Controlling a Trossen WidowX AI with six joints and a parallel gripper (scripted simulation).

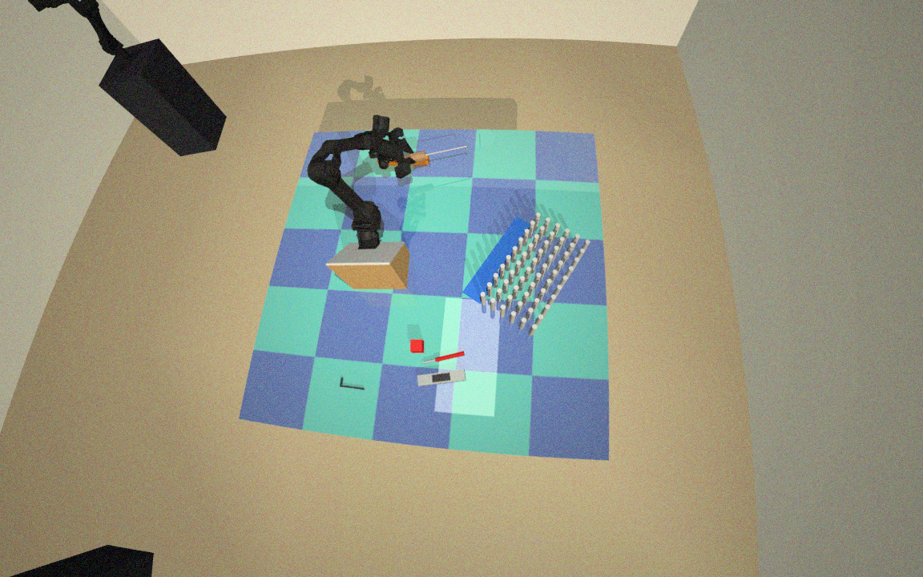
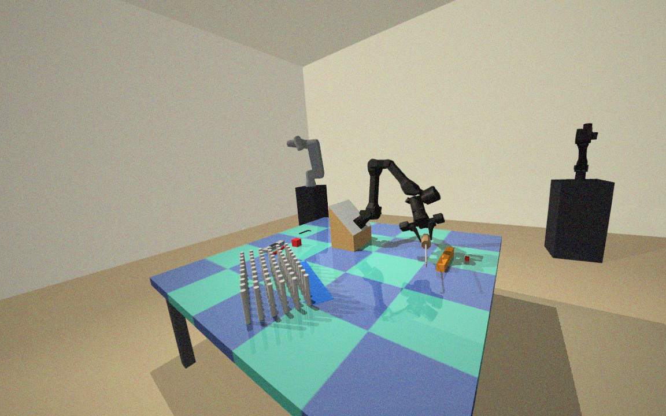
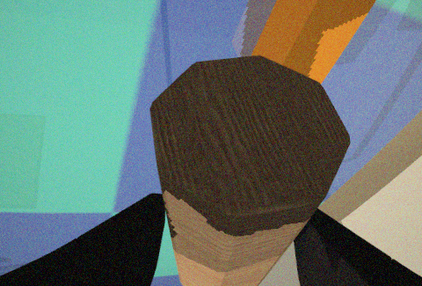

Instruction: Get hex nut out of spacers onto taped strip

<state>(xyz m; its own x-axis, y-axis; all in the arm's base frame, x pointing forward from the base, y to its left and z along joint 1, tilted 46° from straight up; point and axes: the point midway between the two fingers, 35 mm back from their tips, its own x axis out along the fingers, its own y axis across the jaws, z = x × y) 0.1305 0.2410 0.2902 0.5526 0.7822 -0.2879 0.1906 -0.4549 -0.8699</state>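
Gripping a faceted, wood-grained handle (image 1: 418, 157) (image 2: 426, 241) (image 3: 251, 136), the fingers (image 2: 432, 231) hold its slender, straight metal rod (image 1: 447, 151) (image 2: 426, 256) clear of the checkered tabletop (image 1: 436, 261) (image 2: 392, 356) (image 3: 66, 57).

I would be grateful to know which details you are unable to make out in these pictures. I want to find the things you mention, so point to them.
- Hex nut: not discernible in top or exterior; the crowded spacers (image 1: 537, 264) (image 2: 273, 300) may hide it.
- Tool's metal shaft: wrist view, hidden behind its handle (image 1: 418, 158) (image 2: 425, 241) (image 3: 251, 136).
- Red-handled tool's tip (image 1: 427, 361): top view, too small to tell its shape.

Top: high, looking down, whole table; exterior: off table corner, facing arm; wrist: close behind fingers, facing tabletop
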